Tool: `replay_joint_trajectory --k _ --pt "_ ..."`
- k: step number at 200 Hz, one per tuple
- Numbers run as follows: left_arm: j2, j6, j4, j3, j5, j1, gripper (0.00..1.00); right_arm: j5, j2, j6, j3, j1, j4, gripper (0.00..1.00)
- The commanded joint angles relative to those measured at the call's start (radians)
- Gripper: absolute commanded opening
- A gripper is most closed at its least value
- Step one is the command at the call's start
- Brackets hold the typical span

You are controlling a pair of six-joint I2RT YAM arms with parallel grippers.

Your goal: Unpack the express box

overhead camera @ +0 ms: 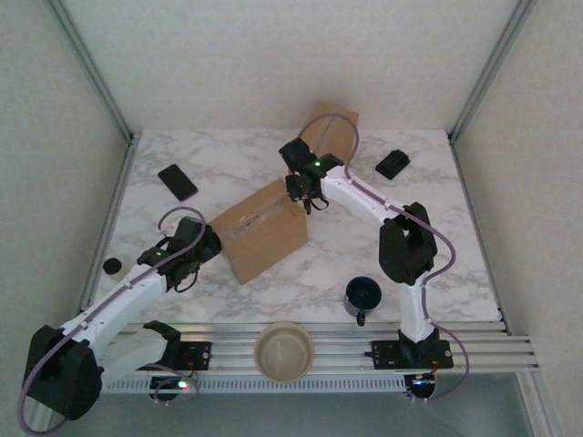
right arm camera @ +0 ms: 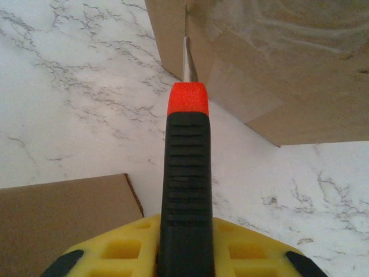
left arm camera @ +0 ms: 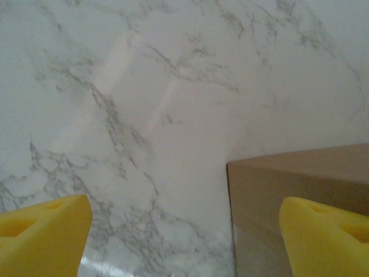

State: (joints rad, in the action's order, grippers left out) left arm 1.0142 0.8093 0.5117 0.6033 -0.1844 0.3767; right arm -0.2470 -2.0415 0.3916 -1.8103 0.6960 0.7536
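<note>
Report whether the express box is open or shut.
Shut. From above, the express box shows flaps lying flat and closed; the cutter blade is only at its edge.

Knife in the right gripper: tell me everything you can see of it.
The knife has a black ribbed handle, an orange-red collar and a thin metal blade, out. Yellow fingers clamp the handle; it points straight ahead of them. The blade tip meets an edge of the cardboard box, above the marble table; any cut is unclear.
</note>
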Motion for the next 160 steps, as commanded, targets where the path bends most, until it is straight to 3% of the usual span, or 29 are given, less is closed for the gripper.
replay_joint_trajectory --k 1,16,44,85,112,138,160 --pt "-0.033 -0.006 0.062 0.045 0.118 0.06 0.87 0.071 0.062 0.017 0.034 0.077 -0.021 0.0" --pt "-0.046 -0.009 0.175 0.108 0.061 0.06 0.91 0.043 0.136 0.021 0.103 0.067 -0.037 0.0" --pt "-0.097 -0.016 0.3 0.209 0.04 0.06 0.88 -0.028 0.28 -0.004 0.185 0.059 -0.013 0.0" --pt "-0.167 -0.016 0.385 0.348 -0.026 0.059 0.89 -0.152 0.478 -0.015 0.334 0.056 0.039 0.0" --pt "-0.105 -0.041 0.343 0.371 -0.016 0.059 0.88 -0.137 0.554 0.006 0.439 0.029 0.016 0.0" --pt "-0.05 -0.037 0.191 0.274 0.077 0.059 0.86 -0.076 0.553 0.048 0.503 0.028 -0.04 0.0" --pt "-0.013 -0.021 0.12 0.219 0.068 0.059 0.84 -0.047 0.547 0.067 0.539 0.029 -0.066 0.0"
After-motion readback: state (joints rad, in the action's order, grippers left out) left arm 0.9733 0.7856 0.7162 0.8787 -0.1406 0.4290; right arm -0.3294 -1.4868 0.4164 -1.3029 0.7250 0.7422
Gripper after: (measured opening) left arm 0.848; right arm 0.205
